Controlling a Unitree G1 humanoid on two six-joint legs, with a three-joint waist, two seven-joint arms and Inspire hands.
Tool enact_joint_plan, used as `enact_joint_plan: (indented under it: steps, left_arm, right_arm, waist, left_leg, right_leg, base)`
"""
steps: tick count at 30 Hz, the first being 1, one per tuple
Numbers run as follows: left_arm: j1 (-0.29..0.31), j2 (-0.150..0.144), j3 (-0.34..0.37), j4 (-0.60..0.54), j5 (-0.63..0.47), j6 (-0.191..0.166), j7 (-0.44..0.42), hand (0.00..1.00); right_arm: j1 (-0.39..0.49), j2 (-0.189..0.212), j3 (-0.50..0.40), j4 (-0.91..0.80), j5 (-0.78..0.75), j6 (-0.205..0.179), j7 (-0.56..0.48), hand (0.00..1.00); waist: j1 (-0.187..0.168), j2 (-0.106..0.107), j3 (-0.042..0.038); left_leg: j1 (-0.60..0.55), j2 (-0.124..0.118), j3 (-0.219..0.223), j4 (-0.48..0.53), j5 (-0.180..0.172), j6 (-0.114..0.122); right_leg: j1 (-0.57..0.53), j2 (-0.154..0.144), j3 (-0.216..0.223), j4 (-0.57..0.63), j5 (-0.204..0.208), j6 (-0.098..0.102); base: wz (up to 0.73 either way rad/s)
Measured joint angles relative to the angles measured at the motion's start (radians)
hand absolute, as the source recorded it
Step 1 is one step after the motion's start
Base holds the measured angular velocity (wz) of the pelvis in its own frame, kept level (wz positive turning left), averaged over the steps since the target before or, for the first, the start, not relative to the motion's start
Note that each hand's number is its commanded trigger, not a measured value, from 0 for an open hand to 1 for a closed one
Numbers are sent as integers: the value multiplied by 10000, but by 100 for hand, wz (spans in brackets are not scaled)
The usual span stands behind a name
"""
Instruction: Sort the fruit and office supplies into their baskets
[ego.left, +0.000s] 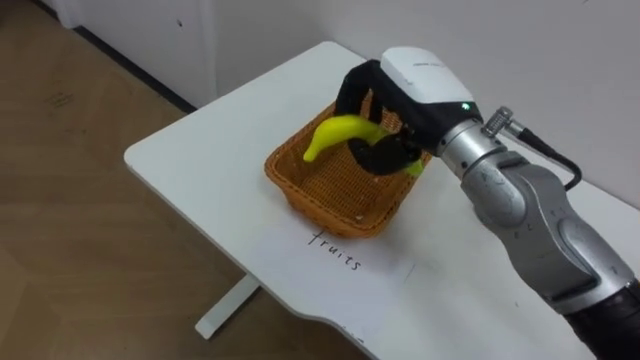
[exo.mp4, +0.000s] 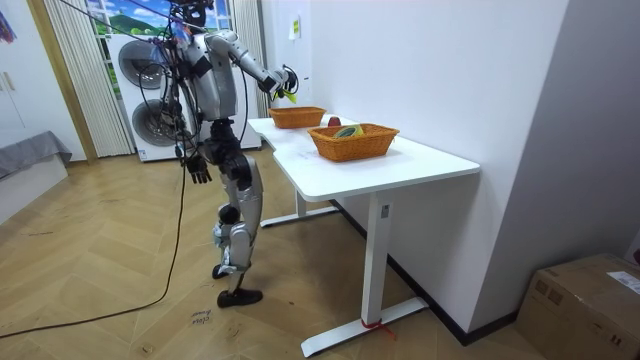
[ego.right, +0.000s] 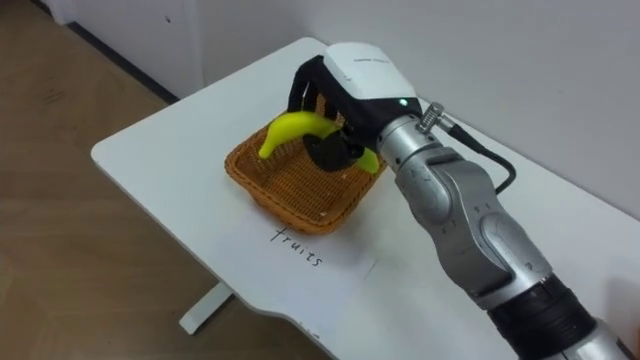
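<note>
My right hand is shut on a yellow banana and holds it just above the middle of a woven orange basket. This basket stands on the white table behind a handwritten label reading "fruits". In the right eye view the same hand grips the banana over the basket, whose inside looks bare. In the room view I stand at the table's far end with my right arm stretched out to this basket. My left hand hangs at my side.
A second woven basket with a few items in it stands nearer the room camera on the same table. The wall runs close behind the table. Washing machines stand behind me. Wooden floor lies to the table's left.
</note>
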Motion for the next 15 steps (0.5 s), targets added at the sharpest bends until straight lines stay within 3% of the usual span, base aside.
enact_joint_plan:
  steps: [2, 3, 4, 5, 6, 15]
  left_arm:
    - [-70, 3, -2, 147, 0, -5, 6, 0]
    - [-105, 2, -11, 241, -5, -6, 15, 0]
    - [-156, -2, -52, 345, -6, -7, 16, 0]
    - [-181, -4, -78, 387, -3, -9, 16, 0]
    - [-187, -11, -82, 461, -1, -28, 15, 0]
    - [-282, 15, -78, 522, -6, -26, 9, 0]
  right_arm:
    - [1, -1, 0, 129, 13, -9, 0, 97]
    - [0, -1, 0, 216, 23, -48, 0, 70]
    - [0, -1, 0, 324, 44, -95, 1, 50]
    - [0, -1, 3, 358, 46, -91, 10, 6]
    - [0, -1, 11, 369, 42, -84, 45, 0]
    - [0, -10, 74, 658, 53, -112, 88, 0]
  waist:
    - [-21, -30, -4]
    - [-20, -43, 0]
    - [-13, -48, 0]
    - [-7, -48, 0]
    - [20, -50, 1]
    - [-10, -119, 15]
  left_leg:
    - [30, -4, -22, 1, 0, 0]
    - [41, -2, -21, 5, 0, 0]
    - [43, -1, -15, 6, 0, 0]
    - [46, -1, -8, 6, 0, 0]
    - [24, -1, -3, 5, 1, 0]
    - [31, -7, -42, 5, 1, 0]
  right_leg:
    - [-11, -2, 7, 2, -5, 5]
    - [-22, -1, 18, 1, -8, 8]
    - [-18, -1, 17, 1, -8, 7]
    - [-19, -3, 15, 1, -8, 7]
    - [1, -2, 7, 1, -8, 7]
    - [0, -6, -20, 4, -8, 8]
  base:
    - [2]
    - [0]
    - [0]
    - [0]
    - [0]
    - [0]
